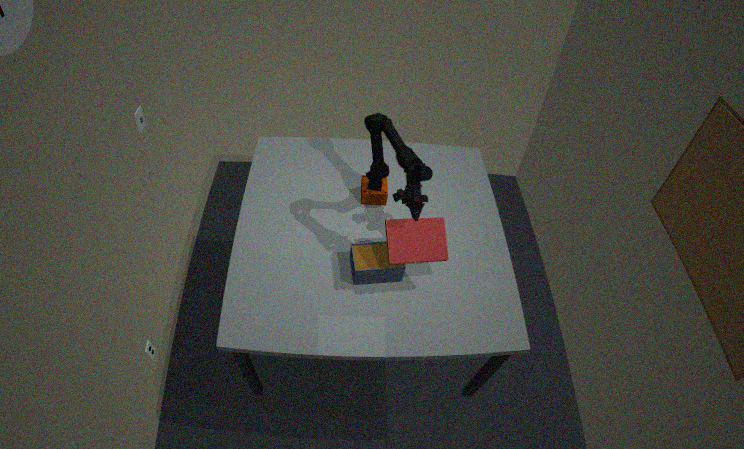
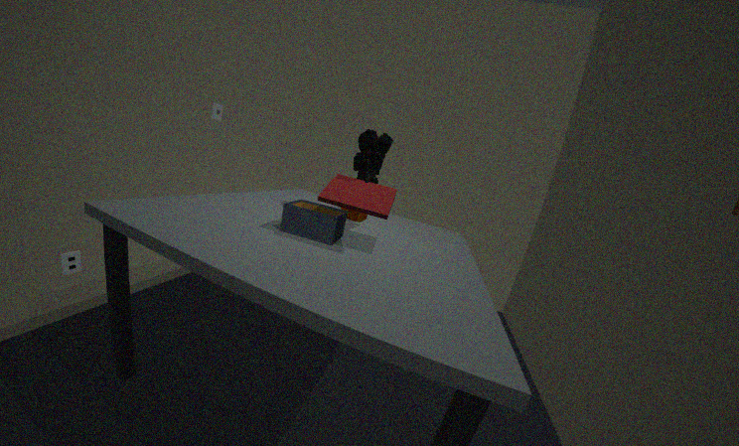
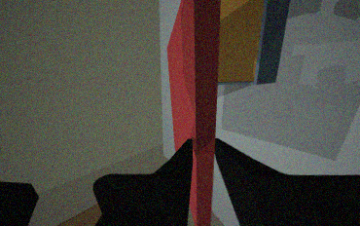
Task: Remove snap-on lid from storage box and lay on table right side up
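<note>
The red lid [image 1: 416, 239] [image 2: 358, 195] [image 3: 195, 93] is off the box and hangs flat in the air, held by its back edge. My gripper [image 1: 417, 215] [image 3: 203, 152] is shut on that edge. In the top view the lid overlaps the right part of the box. The grey-blue storage box [image 1: 373, 270] [image 2: 312, 223] [image 3: 273, 44] stands open on the white table [image 1: 307, 312] [image 2: 414, 288], its yellow-brown inside showing. In the wrist view I see the lid edge-on between my dark fingers, with the box beyond it to the right.
The arm's orange base [image 1: 373, 192] stands at the back middle of the table, behind the box. A dark mat [image 1: 208, 224] lies on the floor under the table. Walls stand close behind and to the right.
</note>
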`<state>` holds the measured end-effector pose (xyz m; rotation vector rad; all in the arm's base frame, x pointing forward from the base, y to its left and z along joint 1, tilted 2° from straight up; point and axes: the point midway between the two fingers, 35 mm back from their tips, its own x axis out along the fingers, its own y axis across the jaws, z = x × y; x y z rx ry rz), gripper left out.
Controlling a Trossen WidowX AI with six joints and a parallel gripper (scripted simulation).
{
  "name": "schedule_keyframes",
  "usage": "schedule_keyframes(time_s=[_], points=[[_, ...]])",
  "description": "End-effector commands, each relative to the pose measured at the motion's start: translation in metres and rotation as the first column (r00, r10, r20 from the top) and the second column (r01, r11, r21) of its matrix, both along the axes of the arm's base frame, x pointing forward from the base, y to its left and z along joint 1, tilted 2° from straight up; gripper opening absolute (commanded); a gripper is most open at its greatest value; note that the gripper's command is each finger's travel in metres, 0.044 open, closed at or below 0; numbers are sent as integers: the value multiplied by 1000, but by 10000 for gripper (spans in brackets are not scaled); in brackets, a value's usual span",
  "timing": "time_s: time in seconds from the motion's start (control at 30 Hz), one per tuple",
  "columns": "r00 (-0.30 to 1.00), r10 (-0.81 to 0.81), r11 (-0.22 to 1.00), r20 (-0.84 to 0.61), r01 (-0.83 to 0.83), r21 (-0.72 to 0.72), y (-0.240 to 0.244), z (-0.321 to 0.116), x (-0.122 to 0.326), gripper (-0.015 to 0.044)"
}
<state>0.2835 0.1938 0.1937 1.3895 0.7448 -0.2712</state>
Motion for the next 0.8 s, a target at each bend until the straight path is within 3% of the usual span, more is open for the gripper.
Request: schedule_keyframes(time_s=[0.0,0.77], points=[[1000,-9,1000,18,9,17,10,9,-1,0],[1000,-9,1000,16,9,21,53,9,-18,0]])
